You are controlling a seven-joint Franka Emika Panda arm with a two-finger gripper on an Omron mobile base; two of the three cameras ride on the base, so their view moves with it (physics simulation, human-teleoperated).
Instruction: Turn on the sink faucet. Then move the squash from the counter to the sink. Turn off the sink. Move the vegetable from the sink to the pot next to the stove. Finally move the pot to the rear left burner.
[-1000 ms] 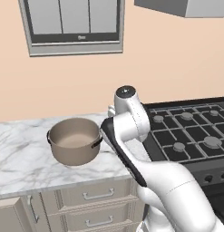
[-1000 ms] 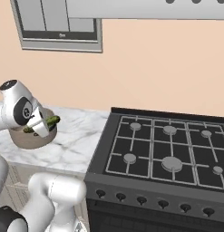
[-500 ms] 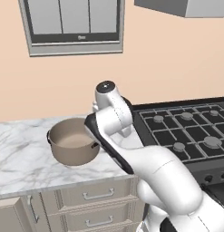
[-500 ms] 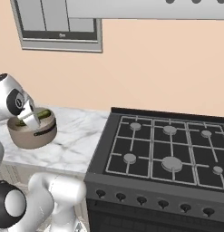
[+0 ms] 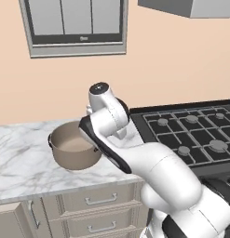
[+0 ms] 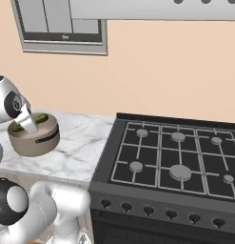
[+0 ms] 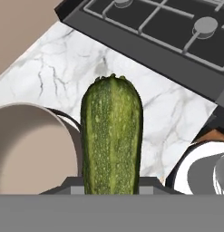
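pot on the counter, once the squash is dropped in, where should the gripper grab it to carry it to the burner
Probably the dark handle on the side of the pot, facing the stove. The rounded body looks too wide for the jaws, while the handle stands proud of the wall. Come from the stove side, level with the rim. First the gripper must release the squash it holds above the pot.

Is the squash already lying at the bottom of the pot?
No, the squash is held in the gripper above the pot rim.

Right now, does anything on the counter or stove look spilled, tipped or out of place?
Nothing stands out. The pot sits upright on the marble counter, the stove grates look even, and the tool holds the squash near the pot's rim.
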